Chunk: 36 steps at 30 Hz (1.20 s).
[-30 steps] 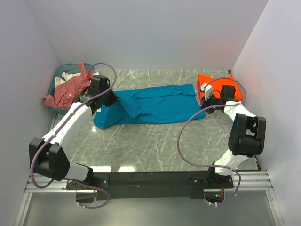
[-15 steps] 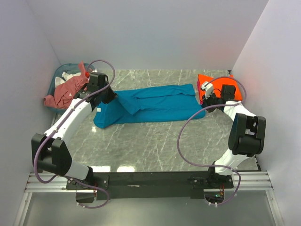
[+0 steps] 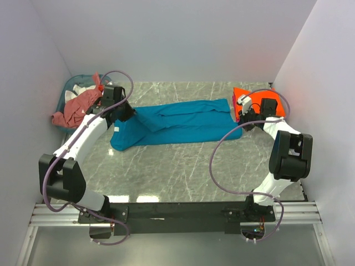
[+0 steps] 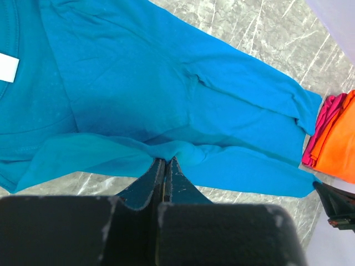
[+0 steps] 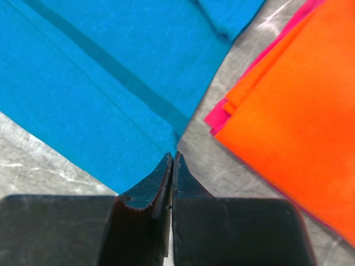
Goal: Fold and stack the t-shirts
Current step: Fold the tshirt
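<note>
The teal-blue t-shirt (image 3: 183, 123) lies spread lengthwise across the table, its white neck tag (image 4: 8, 68) at the left end. My left gripper (image 3: 125, 113) (image 4: 165, 160) is shut on a bunched fold of its left part and holds that fold well off the table. At the shirt's right near corner my right gripper (image 3: 244, 124) (image 5: 172, 154) is shut, and the corner runs in under its tips. An orange t-shirt (image 3: 256, 101) (image 5: 294, 105) lies folded at the right on a magenta layer (image 5: 219, 117). The salmon-pink t-shirt (image 3: 77, 108) is crumpled in the basket.
A teal plastic basket (image 3: 69, 87) stands at the back left corner with white cloth in it. White walls close the table on the left, back and right. Purple cables loop over both arms. Bare marble table (image 3: 183, 166) lies in front of the shirt.
My left gripper has drawn slightly back and to the left, taking the shirt's left fold with it. The right gripper has hardly moved.
</note>
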Tool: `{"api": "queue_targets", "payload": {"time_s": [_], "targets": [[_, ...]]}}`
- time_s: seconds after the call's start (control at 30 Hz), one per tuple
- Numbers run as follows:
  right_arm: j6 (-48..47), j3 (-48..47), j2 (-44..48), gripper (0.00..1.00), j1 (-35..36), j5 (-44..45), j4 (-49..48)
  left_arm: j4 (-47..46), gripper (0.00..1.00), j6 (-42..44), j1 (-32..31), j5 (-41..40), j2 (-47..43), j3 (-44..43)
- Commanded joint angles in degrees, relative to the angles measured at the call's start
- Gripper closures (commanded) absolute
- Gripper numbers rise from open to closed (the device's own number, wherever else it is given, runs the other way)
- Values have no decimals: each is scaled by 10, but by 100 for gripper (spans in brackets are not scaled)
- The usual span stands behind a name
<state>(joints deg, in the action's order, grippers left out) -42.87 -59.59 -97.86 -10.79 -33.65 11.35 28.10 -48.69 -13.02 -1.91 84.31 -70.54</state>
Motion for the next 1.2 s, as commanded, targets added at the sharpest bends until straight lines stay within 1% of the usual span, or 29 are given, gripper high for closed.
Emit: {"api": "queue_targets", "payload": {"time_s": [0.0,0.27,0.83,1.17], "targets": [[4,-33,-12,100,6,10,-5,-16,100,17,4,9,-3,-23],[1,-49,-28,100,16,24,3,-11,100,19,6,14,2,-27],[-7,-83,-55,100,52,78,11,-6,100,10,20,8,-60,23],[-10,-98,-71,100,65,104,13,-6,100,13,23,14,-64,34]]}}
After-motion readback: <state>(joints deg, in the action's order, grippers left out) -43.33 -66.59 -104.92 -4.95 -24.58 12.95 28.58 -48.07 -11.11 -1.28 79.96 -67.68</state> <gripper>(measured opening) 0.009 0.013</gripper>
